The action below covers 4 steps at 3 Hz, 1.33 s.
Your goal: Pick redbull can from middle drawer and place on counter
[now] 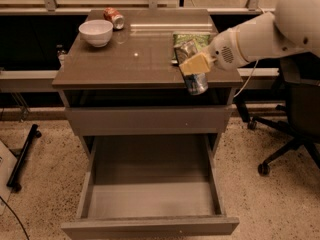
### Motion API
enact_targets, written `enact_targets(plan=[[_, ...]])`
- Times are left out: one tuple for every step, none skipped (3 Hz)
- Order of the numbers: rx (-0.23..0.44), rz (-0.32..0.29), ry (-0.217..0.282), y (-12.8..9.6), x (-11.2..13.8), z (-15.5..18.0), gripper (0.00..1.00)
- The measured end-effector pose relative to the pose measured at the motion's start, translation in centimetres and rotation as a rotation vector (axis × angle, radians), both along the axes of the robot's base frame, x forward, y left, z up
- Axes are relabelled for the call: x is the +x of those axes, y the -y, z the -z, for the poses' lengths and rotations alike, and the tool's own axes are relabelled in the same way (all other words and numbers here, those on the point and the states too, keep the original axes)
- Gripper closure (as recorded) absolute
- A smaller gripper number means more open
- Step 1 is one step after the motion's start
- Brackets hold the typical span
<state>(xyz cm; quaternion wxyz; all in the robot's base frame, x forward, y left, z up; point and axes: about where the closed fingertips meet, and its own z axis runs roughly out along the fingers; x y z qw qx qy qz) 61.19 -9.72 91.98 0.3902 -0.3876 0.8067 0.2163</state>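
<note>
Cream-yellow claw (194,65) out at the bench's (125,66) right front edge. Behind it is a smooth, rounded white arm (265,31) with a round perforated grille (227,54) (speaker-like), and a thin cable (248,76) droops below.

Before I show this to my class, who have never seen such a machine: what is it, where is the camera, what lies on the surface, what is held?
The white arm reaching in from the right belongs to a mobile robot. Its gripper is shut on the redbull can, held tilted at the front right edge of the counter. The one camera looks down from in front. On the counter lie a white bowl, a red soda can and a green bag. Below, the middle drawer stands open.
</note>
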Motion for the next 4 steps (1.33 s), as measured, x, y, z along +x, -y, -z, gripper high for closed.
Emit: enact_targets(plan=[[-0.026,-0.049,0.020,-3.0,2.8,-0.3,1.00],[-0.042,-0.063,0.013,-5.9,5.8,0.3,1.00],[-0.038,-0.074,0.012,-9.2,8.2,1.0,1.00],[-0.064,-0.092,0.026,-12.0,10.1,1.2,1.00]])
